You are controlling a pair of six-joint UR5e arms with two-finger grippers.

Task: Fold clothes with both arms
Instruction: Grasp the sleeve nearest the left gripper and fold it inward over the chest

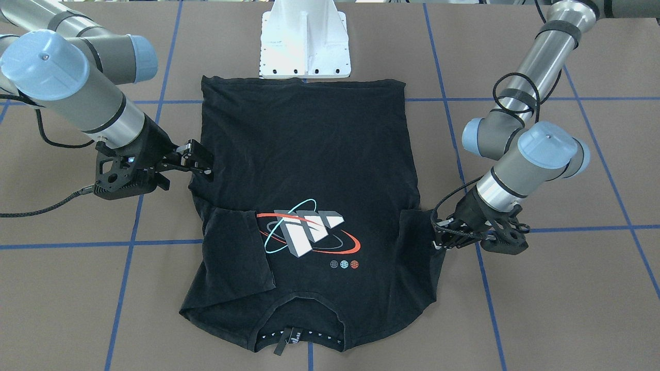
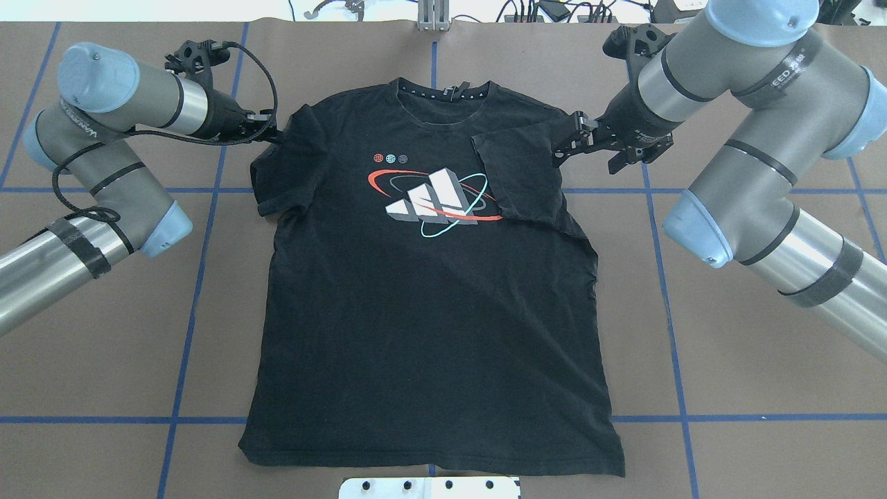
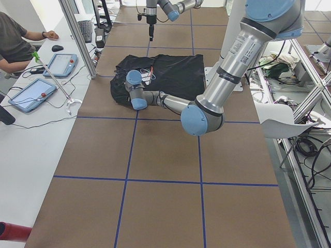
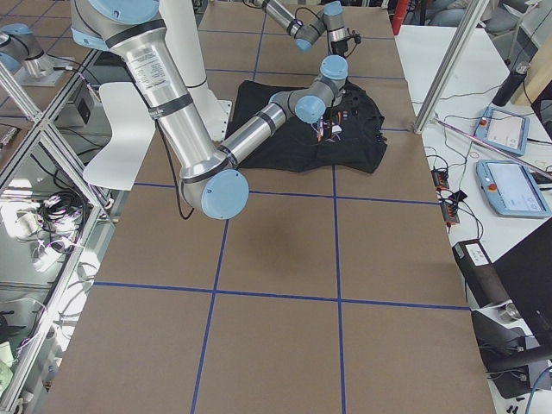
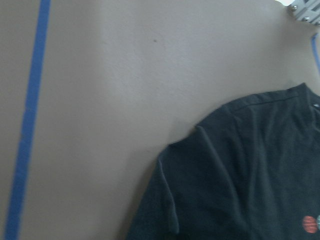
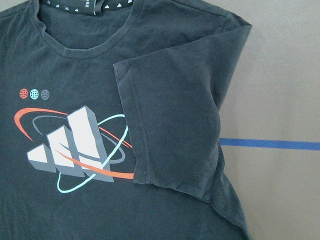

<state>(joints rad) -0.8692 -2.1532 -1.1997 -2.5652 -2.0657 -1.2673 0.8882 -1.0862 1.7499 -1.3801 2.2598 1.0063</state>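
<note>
black t-shirt point(image 2: 429, 312) lies flat between left gripper point(image 2: 270, 133) and right gripper point(image 2: 565, 140).

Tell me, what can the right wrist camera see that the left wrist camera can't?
Only the right wrist view shows the whole graphic and a sleeve folded in over the chest. Only the left wrist view shows the other sleeve, which is not folded over the chest, and a bit of something pale with bolts in the corner. Both show the black shirt, the brown table, a blue line and a little red dot.
</note>
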